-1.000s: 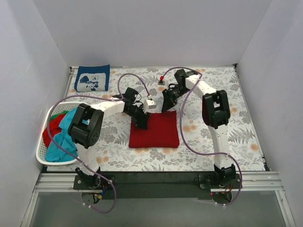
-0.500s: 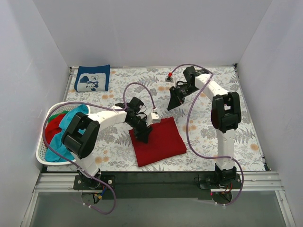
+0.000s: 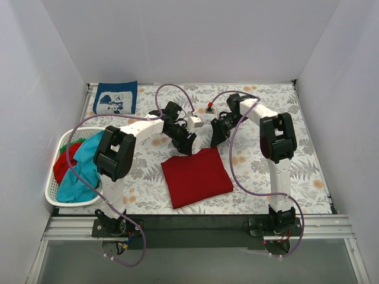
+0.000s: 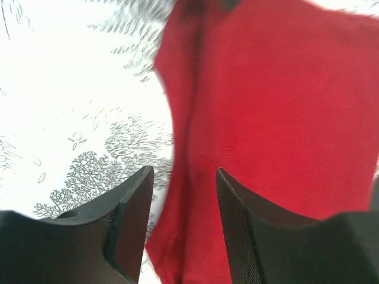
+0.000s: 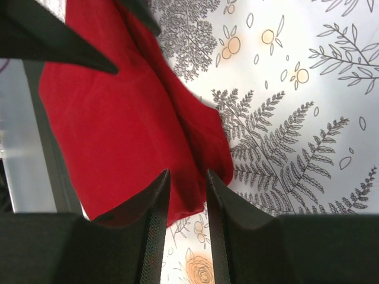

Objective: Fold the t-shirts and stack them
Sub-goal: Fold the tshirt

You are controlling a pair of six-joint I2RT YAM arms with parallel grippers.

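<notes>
**Red shirt is folded, stacking comes later**

The dark red shirt (image 3: 196,176) lies folded in the middle of the surface, a little turned. My left tool (image 4: 182,177) and my right tool (image 5: 188,174) hang near its far edge, both with fingers apart and holding nothing. I judge the folding finished and the stacking not yet done. The next move calls for tugging the shirt's far edge straight where it lies.

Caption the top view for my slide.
Left tool and right tool hover at the far edge of the folded red t-shirt.
</notes>
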